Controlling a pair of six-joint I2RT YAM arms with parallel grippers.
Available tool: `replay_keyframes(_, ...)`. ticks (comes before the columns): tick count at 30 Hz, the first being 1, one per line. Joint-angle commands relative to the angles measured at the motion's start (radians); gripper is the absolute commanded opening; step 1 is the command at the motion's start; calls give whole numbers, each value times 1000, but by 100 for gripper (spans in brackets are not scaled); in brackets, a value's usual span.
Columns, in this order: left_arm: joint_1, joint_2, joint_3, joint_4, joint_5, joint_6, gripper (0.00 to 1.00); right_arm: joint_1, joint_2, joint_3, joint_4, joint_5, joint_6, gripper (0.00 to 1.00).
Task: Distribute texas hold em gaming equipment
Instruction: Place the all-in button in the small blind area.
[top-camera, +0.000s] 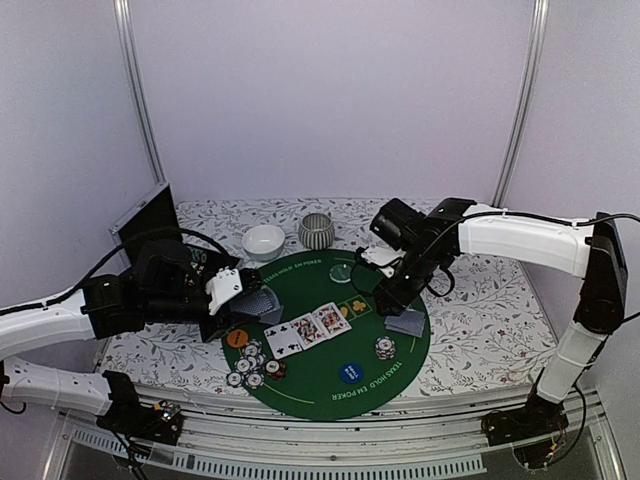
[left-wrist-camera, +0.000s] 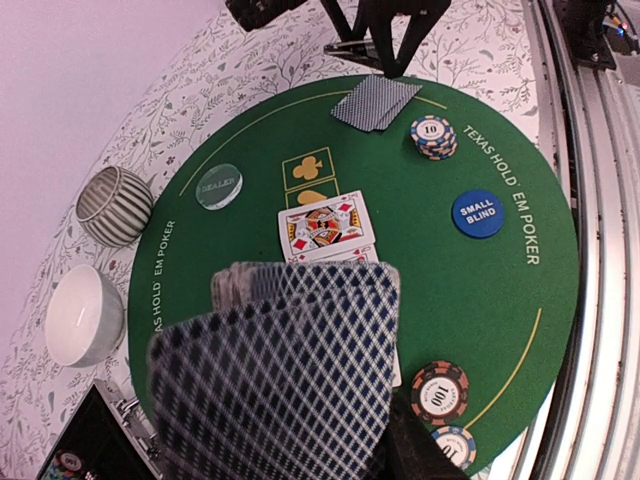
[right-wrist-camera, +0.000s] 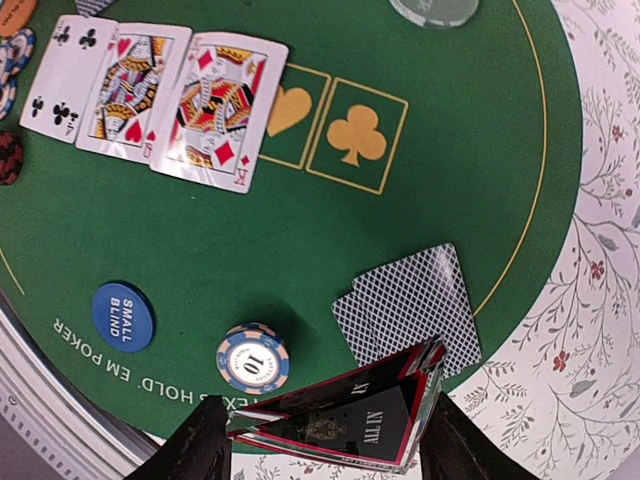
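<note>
Green mat looking matt, felt-like. Face-up cards showing sheen, coated paper. Deck backs looking smooth. White bowl gleaming, glazed. Red-black triangle shining, glossy, plastic-looking.

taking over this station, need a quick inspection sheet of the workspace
surface: round green mat on floral tablecloth
job's things: on the mat, three face-up cards, face-down cards, small blind disc, dealer disc, orange disc, chip stack, chip cluster
clutter: white bowl, striped grey bowl and black case, all off the mat
grippers: left gripper shut on card deck; right gripper shut on red-black triangle
cables: black cable arcs over the left arm; second cable runs off the right arm
surroundings: pale walls, metal uprights
</note>
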Motion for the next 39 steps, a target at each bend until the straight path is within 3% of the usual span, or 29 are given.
replay_keyframes(1,1,-2,1,14,3,0,38,-47,-8,-45,-15,-6,119,54)
replay_keyframes(9,2,14,2,9,1,-2,38,-63,-118,-340,127,-135,302,51)
replay_keyframes(18,3,34,13,5,15,-2,38,-54,-55,-381,132,-142,368,53)
replay_keyframes(23,4,27,9,9,15,-1,38,-35,-49,-369,115,-128,388,66)
replay_keyframes(28,3,30,11,8,18,-2,38,-36,-98,-347,51,-62,392,99)
replay_keyframes(35,4,34,13,8,35,-2,38,-35,-215,-155,-97,70,385,99)
replay_keyframes(39,4,35,13,10,41,-3,38,-24,-256,-50,-79,46,350,99)
